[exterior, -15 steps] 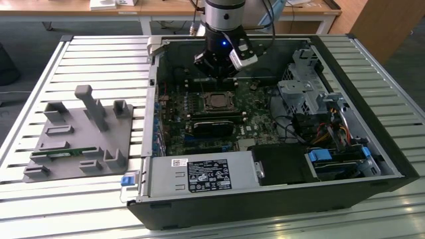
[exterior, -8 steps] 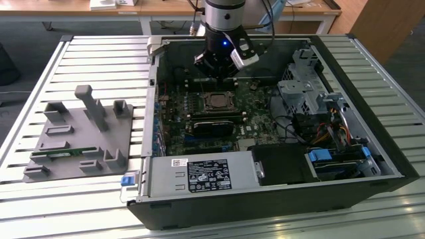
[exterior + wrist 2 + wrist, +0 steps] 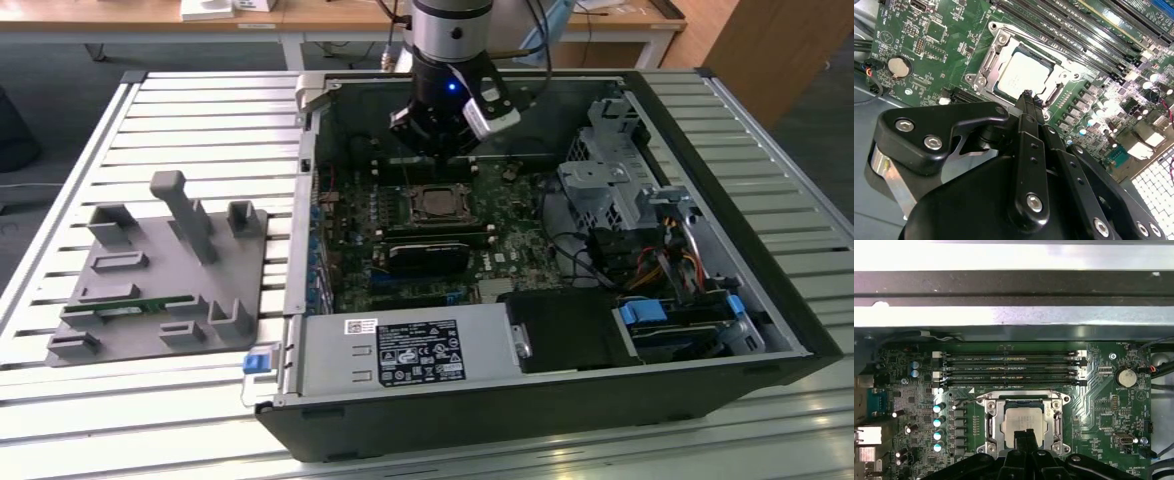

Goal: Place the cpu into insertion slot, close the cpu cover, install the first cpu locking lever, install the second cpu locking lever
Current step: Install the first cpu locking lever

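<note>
The cpu (image 3: 1021,77) lies flat in the insertion slot (image 3: 434,203), its silvery-beige top showing through the window of the cpu cover (image 3: 985,61). The cover's silver frame is down around the chip in both wrist views, cpu (image 3: 1024,420) and cpu cover (image 3: 994,424). A thin metal lever arm (image 3: 965,402) juts out by one socket corner. My gripper (image 3: 1027,95) hangs just above the socket's edge with its black fingers shut together and nothing between them. The exterior view puts the gripper (image 3: 438,155) over the board just behind the socket.
Long black memory slots (image 3: 1009,367) run beside the socket, and a coin battery (image 3: 896,66) sits on the board. The open case holds a power supply (image 3: 400,350) and a drive cage (image 3: 601,180). A grey fixture block (image 3: 160,270) stands at the exterior view's left.
</note>
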`<state>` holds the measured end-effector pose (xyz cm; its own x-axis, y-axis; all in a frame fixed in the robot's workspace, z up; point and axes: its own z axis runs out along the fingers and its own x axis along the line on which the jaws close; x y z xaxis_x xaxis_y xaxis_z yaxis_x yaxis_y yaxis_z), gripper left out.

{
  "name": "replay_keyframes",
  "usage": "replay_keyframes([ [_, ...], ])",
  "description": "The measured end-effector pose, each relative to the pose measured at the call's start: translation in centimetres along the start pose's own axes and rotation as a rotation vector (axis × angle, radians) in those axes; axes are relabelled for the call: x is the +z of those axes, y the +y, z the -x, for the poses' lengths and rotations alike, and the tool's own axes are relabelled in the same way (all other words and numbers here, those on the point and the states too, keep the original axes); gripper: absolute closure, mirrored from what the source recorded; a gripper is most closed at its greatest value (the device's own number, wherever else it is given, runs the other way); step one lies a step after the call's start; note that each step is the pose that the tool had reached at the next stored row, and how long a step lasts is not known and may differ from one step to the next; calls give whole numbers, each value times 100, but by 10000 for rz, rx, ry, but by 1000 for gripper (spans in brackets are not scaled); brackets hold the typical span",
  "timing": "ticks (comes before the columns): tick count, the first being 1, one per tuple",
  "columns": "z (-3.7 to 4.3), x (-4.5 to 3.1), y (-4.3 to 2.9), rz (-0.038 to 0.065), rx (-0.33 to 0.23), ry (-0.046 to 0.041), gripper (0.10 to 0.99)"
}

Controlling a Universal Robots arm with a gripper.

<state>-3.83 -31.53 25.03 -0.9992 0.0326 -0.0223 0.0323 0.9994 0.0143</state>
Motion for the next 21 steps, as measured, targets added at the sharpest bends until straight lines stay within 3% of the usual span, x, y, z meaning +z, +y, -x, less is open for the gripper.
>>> replay_keyframes([
  [6,-82,-1,-3,1,-54,1,980],
  [11,-97,1,-3,16,-722,10,980],
  [16,-150,-1,-5,16,-755,11,980],
  [21,-253,-3,-8,16,-754,8,980],
])
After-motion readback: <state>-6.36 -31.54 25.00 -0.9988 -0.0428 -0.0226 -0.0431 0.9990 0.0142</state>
